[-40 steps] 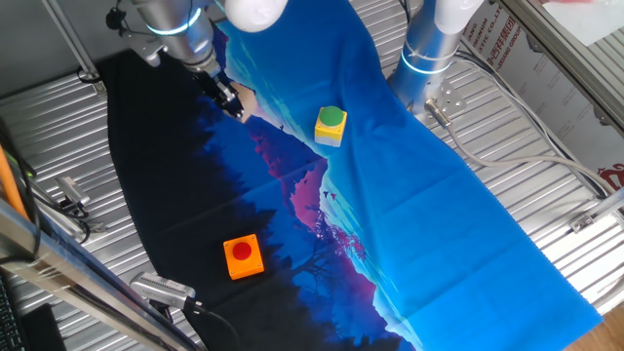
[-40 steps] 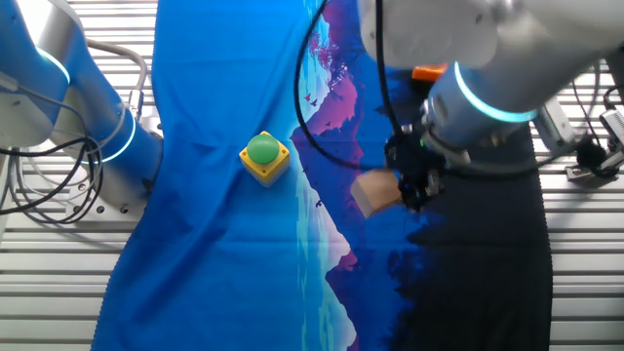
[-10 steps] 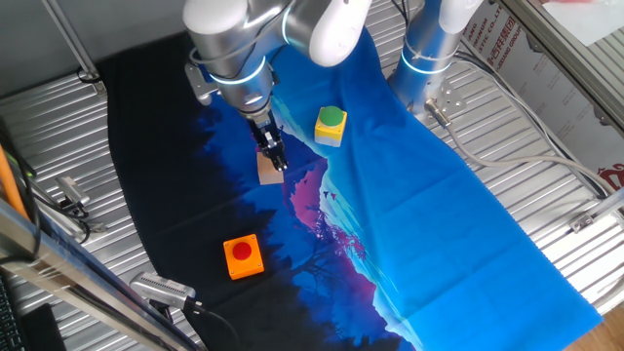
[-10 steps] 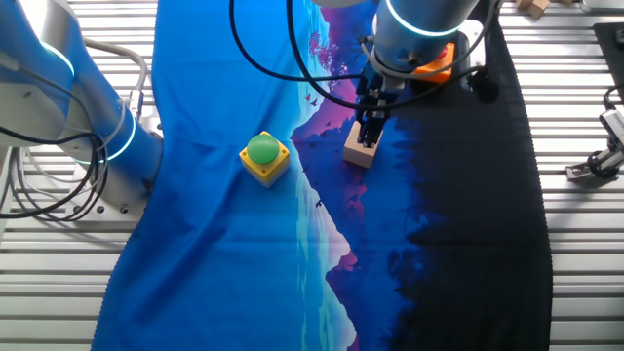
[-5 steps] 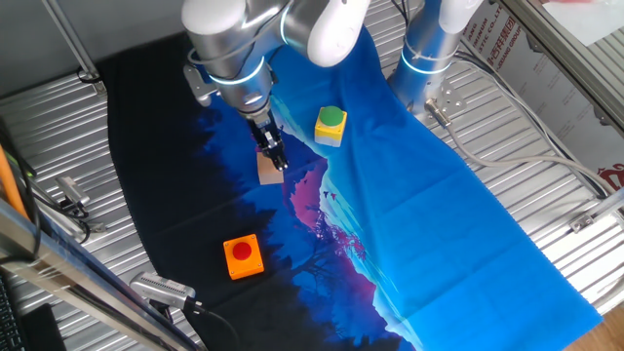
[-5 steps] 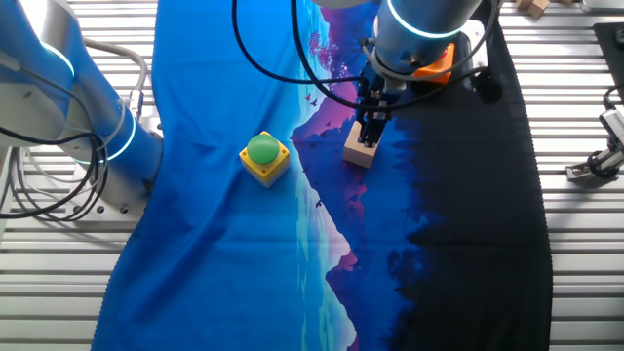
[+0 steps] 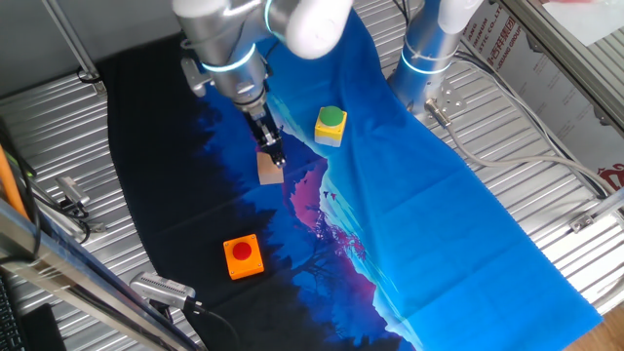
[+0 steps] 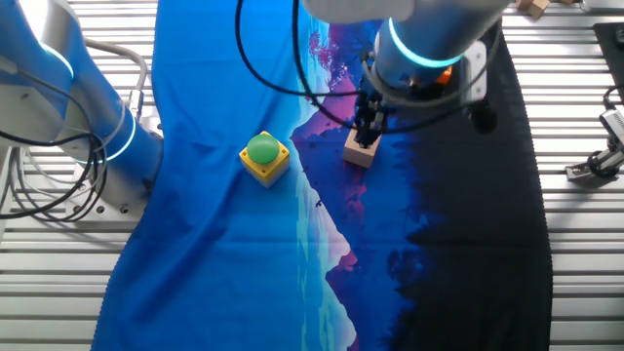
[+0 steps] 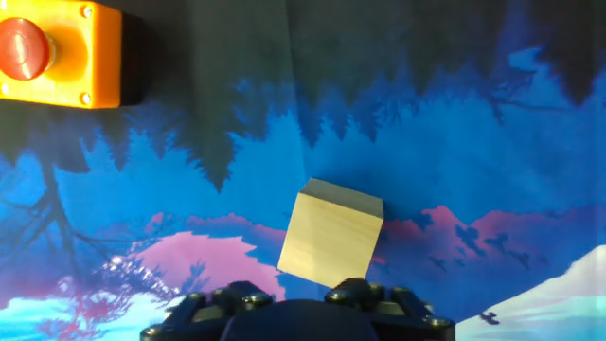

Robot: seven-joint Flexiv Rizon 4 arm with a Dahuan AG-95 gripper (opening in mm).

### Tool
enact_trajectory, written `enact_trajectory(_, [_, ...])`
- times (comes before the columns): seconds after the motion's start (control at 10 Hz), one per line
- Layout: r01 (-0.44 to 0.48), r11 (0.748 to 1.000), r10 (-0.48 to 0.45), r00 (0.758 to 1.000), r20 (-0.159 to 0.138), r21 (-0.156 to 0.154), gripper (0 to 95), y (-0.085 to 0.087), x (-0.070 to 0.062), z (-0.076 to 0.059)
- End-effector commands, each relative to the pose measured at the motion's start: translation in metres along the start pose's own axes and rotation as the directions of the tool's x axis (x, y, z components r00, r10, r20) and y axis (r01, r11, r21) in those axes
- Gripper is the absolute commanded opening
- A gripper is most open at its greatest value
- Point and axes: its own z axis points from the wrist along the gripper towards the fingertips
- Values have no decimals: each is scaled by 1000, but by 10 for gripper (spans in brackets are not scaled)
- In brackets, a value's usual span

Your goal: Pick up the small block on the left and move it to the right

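Note:
The small block (image 7: 270,173), a plain tan wooden cube, rests on the blue and black printed cloth (image 7: 409,205) near its middle. It also shows in the other fixed view (image 8: 360,152) and in the hand view (image 9: 331,234). My gripper (image 7: 277,153) hangs just above the block's top, open, with nothing in it. In the other fixed view the gripper (image 8: 368,125) stands right over the block. In the hand view only the gripper's dark base shows along the bottom edge, and the block lies free on the cloth beyond it.
A yellow block with a green circle (image 7: 331,126) sits on the cloth beside the tan block. An orange block with a red circle (image 7: 243,255) sits nearer the front. A second arm's base (image 7: 429,49) stands at the cloth's far edge. A ribbed metal table surrounds the cloth.
The block was carried from the back of the cloth to the middle and set down. Over the last second the arm has lifted slightly while the block stays put.

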Motion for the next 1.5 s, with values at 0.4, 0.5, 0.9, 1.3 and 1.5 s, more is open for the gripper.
enact_trajectory(0.4, [-17, 1000, 17, 1000, 9, -20, 0, 6, 12, 24])
enact_trajectory(0.5, [6, 987, -10, 1000, 22, 160, 0, 6, 12, 24])
enact_trajectory(0.9, [47, 927, -54, 998, 10, 371, 0, 7, 18, 20])
enact_trajectory(1.3, [73, 908, -81, 997, 0, 411, 0, 15, 41, -1])
enact_trajectory(1.5, [101, 907, -97, 995, -29, 409, 0, 18, 45, -8])
